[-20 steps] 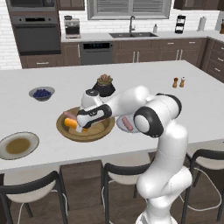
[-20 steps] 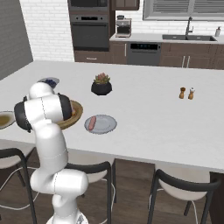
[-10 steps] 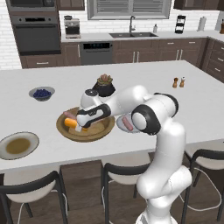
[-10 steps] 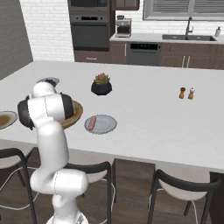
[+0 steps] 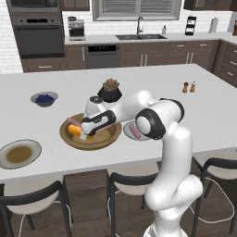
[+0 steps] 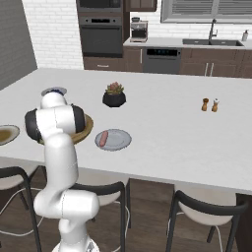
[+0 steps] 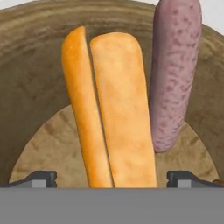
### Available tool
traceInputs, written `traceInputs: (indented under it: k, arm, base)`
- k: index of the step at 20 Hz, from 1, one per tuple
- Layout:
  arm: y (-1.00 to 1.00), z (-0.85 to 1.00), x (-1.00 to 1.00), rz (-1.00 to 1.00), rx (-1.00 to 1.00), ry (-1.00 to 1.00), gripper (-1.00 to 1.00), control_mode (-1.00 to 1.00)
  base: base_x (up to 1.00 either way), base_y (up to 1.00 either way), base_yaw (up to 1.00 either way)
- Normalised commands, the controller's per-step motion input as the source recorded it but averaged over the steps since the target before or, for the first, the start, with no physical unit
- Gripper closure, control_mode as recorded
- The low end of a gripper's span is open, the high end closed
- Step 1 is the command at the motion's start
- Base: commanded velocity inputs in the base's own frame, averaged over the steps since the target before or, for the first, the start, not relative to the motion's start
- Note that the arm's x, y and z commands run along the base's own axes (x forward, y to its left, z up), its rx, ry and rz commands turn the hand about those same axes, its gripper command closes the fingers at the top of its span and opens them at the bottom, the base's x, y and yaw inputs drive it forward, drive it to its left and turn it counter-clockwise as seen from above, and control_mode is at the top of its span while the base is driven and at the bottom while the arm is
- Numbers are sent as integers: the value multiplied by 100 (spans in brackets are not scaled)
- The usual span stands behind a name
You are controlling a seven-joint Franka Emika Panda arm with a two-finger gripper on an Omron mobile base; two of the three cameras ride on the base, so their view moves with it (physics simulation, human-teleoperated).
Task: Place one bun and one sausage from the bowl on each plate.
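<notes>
One bun (image 7: 114, 113) lies dead ahead between the spread gripper (image 7: 112, 178) tips, long axis running away (sausage (image 7: 173, 74) just beside).

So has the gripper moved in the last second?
Barely, if at all: the gripper stays low over the bun in the wooden bowl.
</notes>
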Motion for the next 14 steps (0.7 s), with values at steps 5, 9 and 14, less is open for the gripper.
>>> traceInputs:
  k: [5,9,14]
  arm:
    - [0,-20,0,0,0,-2,-100,-100]
    - [1,-14,0,0,0,-5,-100,-100]
    - [0,0,0,0,0,-1,-100,-100]
  base:
    - [0,0,0]
    - [0,0,0]
    - [0,0,0]
